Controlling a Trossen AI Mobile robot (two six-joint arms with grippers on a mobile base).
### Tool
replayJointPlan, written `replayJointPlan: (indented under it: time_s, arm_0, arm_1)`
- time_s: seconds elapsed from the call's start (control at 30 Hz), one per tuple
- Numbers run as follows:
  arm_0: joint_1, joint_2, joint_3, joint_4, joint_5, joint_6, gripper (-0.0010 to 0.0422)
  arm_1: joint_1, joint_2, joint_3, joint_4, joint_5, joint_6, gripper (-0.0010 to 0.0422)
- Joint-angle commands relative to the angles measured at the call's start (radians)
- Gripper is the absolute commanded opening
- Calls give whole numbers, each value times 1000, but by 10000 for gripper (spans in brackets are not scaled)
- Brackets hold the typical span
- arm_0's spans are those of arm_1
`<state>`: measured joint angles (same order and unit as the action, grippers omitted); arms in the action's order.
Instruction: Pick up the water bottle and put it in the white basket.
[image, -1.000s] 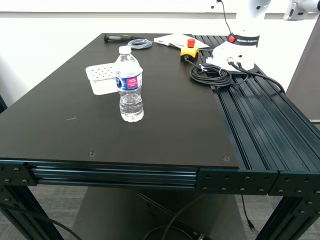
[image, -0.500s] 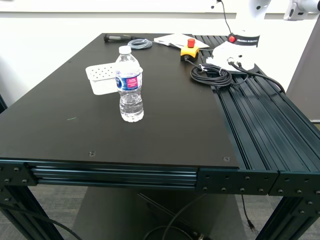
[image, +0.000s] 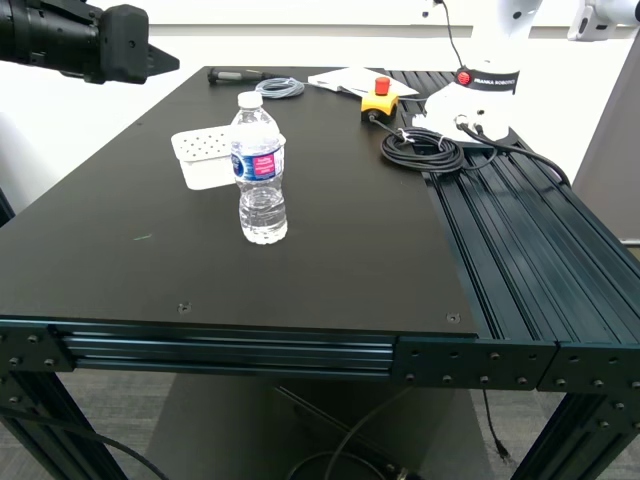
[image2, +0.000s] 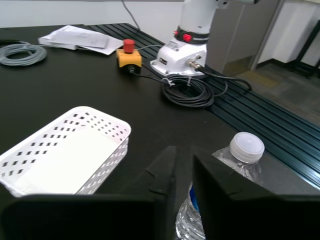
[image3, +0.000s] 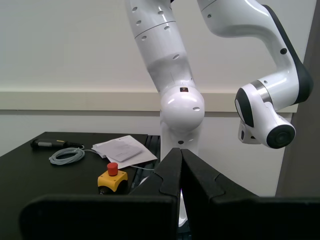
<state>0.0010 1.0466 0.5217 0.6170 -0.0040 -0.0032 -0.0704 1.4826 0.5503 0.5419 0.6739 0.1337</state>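
Note:
The water bottle (image: 260, 170) stands upright on the black table (image: 330, 230), clear with a white cap and a blue label. The white basket (image: 200, 150) sits just behind it, towards the exterior view's left. A black arm end (image: 120, 45) shows high at the exterior view's upper left, above the table's far edge. In the first wrist view my first gripper (image2: 184, 155) has a narrow gap between its fingers and holds nothing; the bottle's cap (image2: 246, 147) and the basket (image2: 100, 120) lie beyond it on either side. My second gripper (image3: 180, 155) is shut and empty, away from both.
A white robot arm's base (image: 470, 100) stands at the table's far right beside a coiled black cable (image: 420, 152) and a yellow emergency-stop button (image: 380, 98). Papers (image: 345, 80), a grey cable coil (image: 279, 88) and a black tool (image: 235, 75) lie along the far edge.
A black arm has come into the exterior view at the upper left; it did not show before. The bottle and basket have not moved.

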Motion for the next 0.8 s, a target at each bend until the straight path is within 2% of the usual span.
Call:
replayJointPlan:
  time_s: [0.03,0.17,0.27,0.37,0.53,0.63,0.8]
  arm_0:
    - [0,0,1,3,2,2,1]
    - [0,0,1,3,2,2,1]
    - [0,0,1,3,2,3,1]
    - [0,0,1,3,2,3,1]
    - [0,0,1,3,2,3,1]
    - [0,0,1,2,2,2,1]
    - [0,0,1,3,2,3,1]
  arm_1:
    - [-5,33,18,6,48,2,101]
    - [-11,76,31,7,99,-2,197]
    - [-19,105,46,7,100,1,232]
    - [-35,140,66,7,105,2,224]
    - [-95,216,117,7,113,6,155]
    - [-111,240,137,6,115,5,130]
    - [-122,241,140,6,124,2,134]
